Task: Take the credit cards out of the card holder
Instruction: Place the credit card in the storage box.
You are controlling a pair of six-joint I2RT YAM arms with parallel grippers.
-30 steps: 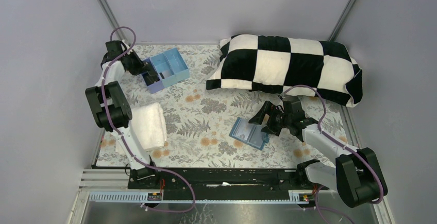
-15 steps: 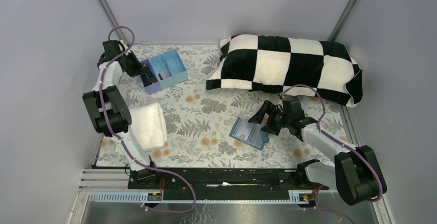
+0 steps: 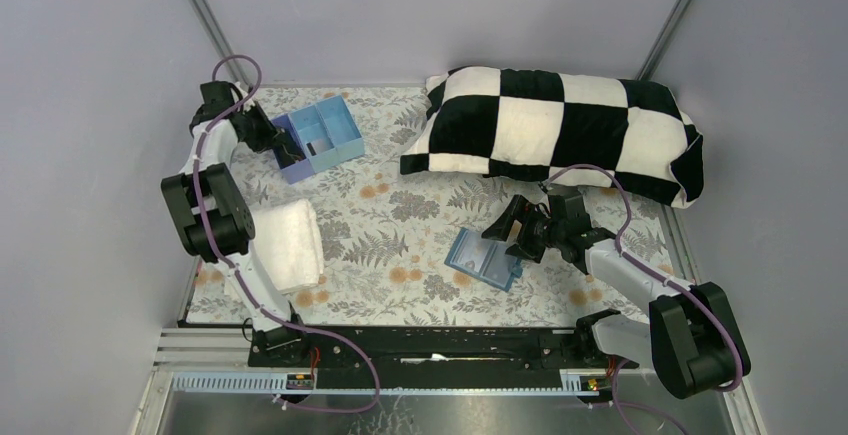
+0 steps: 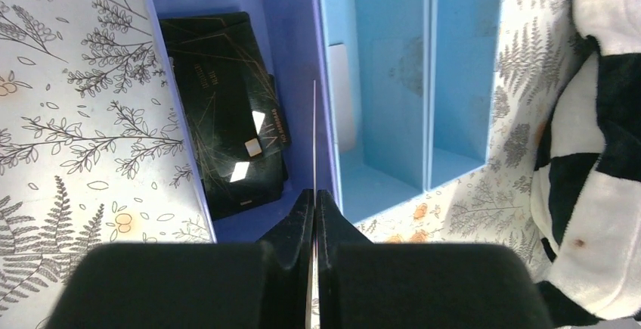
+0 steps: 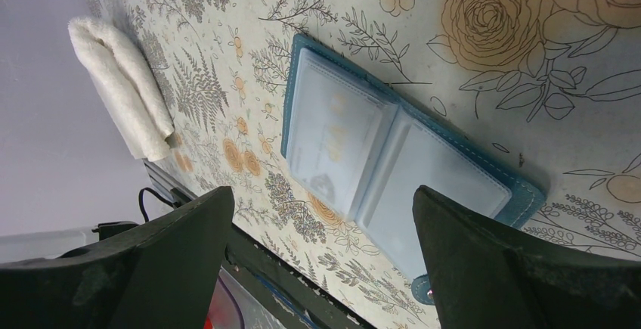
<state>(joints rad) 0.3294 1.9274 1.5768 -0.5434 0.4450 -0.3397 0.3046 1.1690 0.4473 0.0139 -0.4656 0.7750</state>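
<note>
The light-blue card holder (image 3: 483,259) lies open on the floral cloth, its clear sleeves facing up; it also shows in the right wrist view (image 5: 393,155). My right gripper (image 3: 512,231) hovers open just right of it, jaws wide apart and empty (image 5: 321,193). My left gripper (image 3: 283,139) is at the blue-and-purple compartment tray (image 3: 335,123). It is shut (image 4: 314,197) on a thin credit card (image 4: 314,132) seen edge-on over the purple compartment. Black cards (image 4: 227,132) lie in that compartment.
A white card (image 4: 342,110) lies in a blue compartment of the tray (image 4: 429,79). A black-and-white checkered pillow (image 3: 560,125) fills the far right. A folded white towel (image 3: 290,245) lies near the left arm. Metal rails run along the near edge.
My left arm has shifted slightly to the left at the tray, still shut on the card. My right gripper and the card holder have hardly moved.
</note>
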